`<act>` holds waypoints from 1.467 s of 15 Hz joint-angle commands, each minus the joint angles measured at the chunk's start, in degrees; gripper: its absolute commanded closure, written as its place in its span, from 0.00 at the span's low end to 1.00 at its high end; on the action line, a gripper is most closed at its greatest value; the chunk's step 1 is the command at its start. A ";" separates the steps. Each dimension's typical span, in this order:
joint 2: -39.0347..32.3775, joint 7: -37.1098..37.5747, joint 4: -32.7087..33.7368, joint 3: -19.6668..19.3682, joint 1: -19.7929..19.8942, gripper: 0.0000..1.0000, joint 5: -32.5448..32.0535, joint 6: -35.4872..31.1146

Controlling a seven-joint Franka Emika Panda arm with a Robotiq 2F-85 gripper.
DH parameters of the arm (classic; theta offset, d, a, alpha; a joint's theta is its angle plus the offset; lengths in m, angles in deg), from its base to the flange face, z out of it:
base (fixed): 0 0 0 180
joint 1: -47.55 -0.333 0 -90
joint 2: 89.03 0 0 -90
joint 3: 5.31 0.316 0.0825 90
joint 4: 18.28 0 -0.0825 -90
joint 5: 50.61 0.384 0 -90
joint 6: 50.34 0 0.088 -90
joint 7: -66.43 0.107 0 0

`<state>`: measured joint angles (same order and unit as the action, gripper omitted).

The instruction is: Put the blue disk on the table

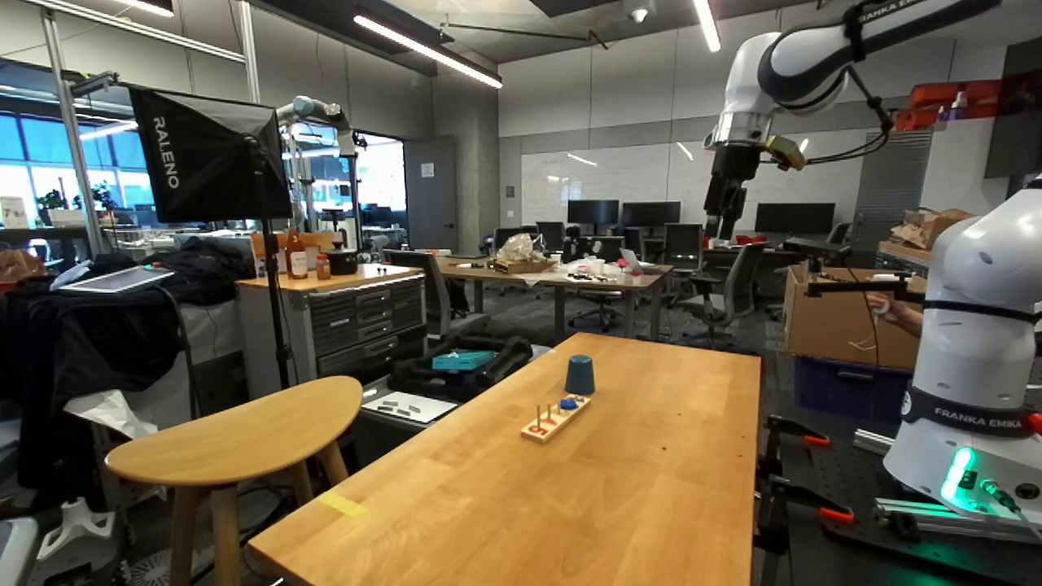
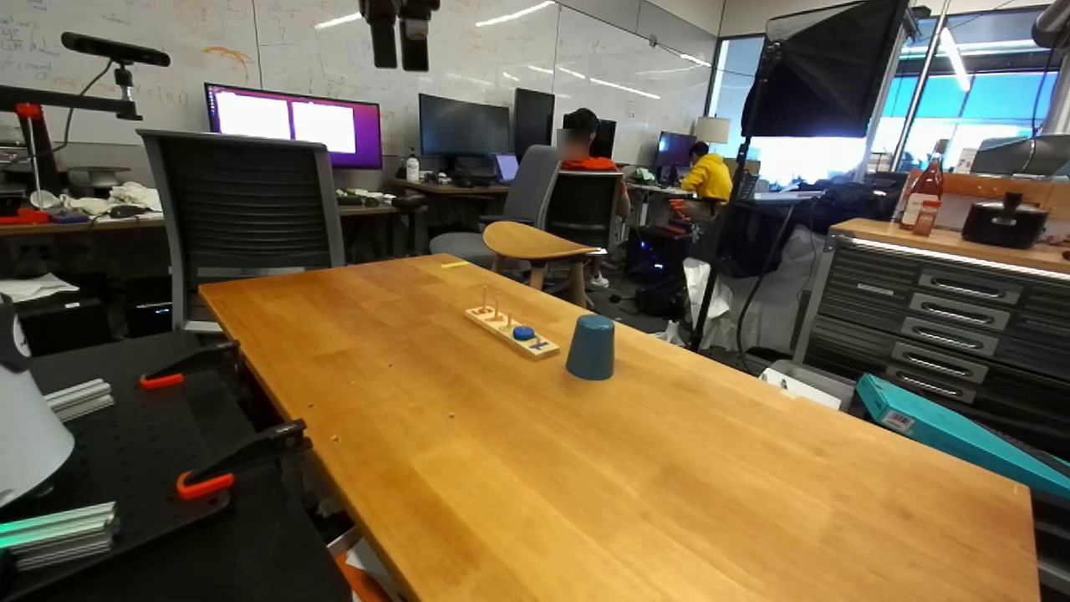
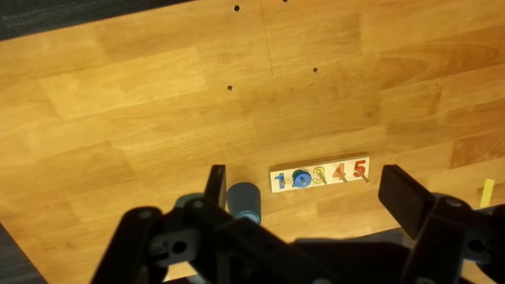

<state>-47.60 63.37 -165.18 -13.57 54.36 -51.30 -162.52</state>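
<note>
One rounded pale-wood stool (image 1: 236,435): in an exterior view, it stands left of the long rectangular honey-coloured wooden counter (image 1: 635,488) below me.
Yellow tape strip (image 1: 343,503): flat on that counter, near its edge.
Oblong pale wooden board (image 1: 560,421): lies on the counter, painted with the numerals 1 to 5, its red 5 at the left end there.
Small round blue disk (image 3: 301,176): on the board between 1 and 3, around a slim peg (image 3: 303,181), as my wrist view shows.
Tapered blue-grey cup (image 1: 580,374): on the counter, narrower end up, just beside the board's 1 end.
My black end effector (image 1: 720,232): hangs well above the counter, pointing down; my jaws stand wide apart in the wrist view.
</note>
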 commanded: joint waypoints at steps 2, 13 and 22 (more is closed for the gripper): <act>-15.58 4.02 -1.43 4.45 -2.30 0.00 0.53 -17.77; -54.67 14.37 16.08 7.28 -4.62 0.00 -0.72 -34.94; -68.38 19.50 27.85 6.34 -10.02 0.00 -0.12 -36.64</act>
<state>-112.37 80.69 -141.69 -6.09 46.40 -51.31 -198.43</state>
